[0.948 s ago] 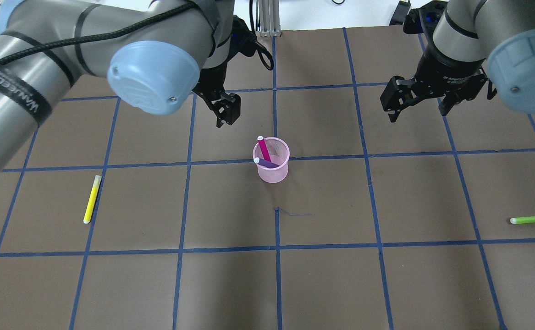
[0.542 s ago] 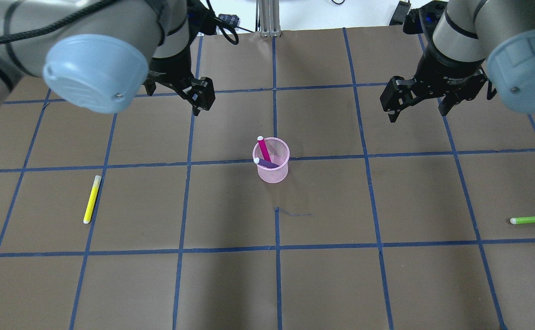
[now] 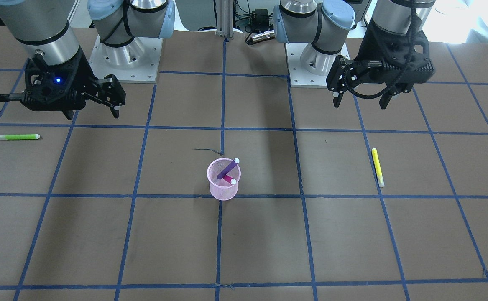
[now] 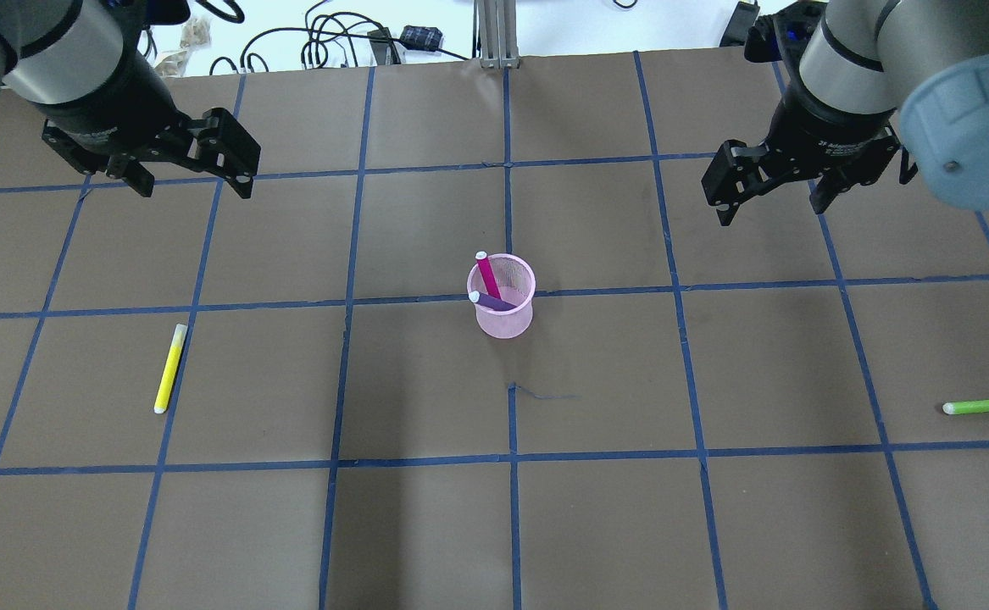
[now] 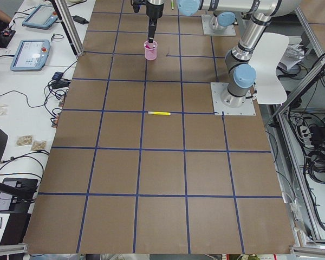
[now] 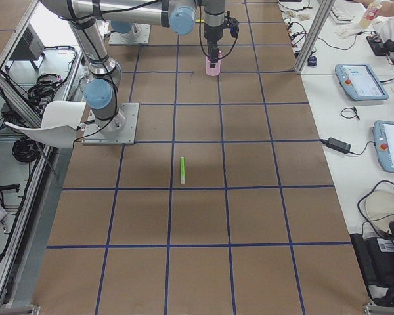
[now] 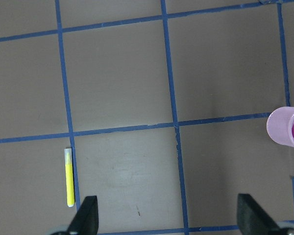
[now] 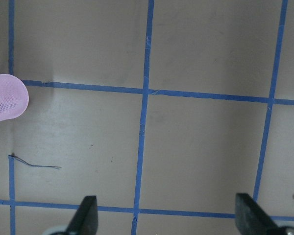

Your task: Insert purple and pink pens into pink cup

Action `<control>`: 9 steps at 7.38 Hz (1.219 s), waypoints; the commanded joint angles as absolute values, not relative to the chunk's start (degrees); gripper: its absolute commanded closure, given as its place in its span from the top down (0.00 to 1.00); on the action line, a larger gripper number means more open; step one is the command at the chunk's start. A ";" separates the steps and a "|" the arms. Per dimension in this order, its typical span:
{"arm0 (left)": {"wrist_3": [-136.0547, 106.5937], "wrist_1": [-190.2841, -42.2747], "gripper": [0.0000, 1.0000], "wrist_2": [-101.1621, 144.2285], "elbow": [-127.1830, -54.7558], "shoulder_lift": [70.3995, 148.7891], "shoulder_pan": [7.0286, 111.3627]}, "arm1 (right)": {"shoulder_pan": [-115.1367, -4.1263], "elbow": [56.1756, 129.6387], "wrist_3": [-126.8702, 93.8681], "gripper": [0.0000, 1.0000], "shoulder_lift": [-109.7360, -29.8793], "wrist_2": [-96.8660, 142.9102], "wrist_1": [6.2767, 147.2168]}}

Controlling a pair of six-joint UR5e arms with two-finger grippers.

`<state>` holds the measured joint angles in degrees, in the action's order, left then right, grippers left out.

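Front on: pink cup (image 3: pixel 223 191) upright mid-table, purple pen (image 3: pixel 228 169) and pink pen (image 3: pixel 228 180) leaning inside. Overhead: left gripper (image 4: pixel 195 182) and right gripper (image 4: pixel 772 207) hanging at either side, well apart from it, fingers spread, holding nothing. Left wrist: same spread fingers over mat (image 7: pixel 122 73) (yellow pen (image 7: pixel 69 178) lying nearby, not wanted). Looks finished, insertion-wise; calls only for parking both grippers without knocking the cup.

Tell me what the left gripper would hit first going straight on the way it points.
The left gripper points down; it would probably meet bare table first. The yellow pen lies just beside one finger, so depth leaves some doubt.
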<state>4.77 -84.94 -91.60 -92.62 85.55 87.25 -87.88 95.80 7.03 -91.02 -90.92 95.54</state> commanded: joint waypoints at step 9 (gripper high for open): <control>-3.60 -84.73 1.00 -89.30 -93.87 85.78 87.36 | -87.89 95.80 7.12 1.00 -90.97 -90.88 95.62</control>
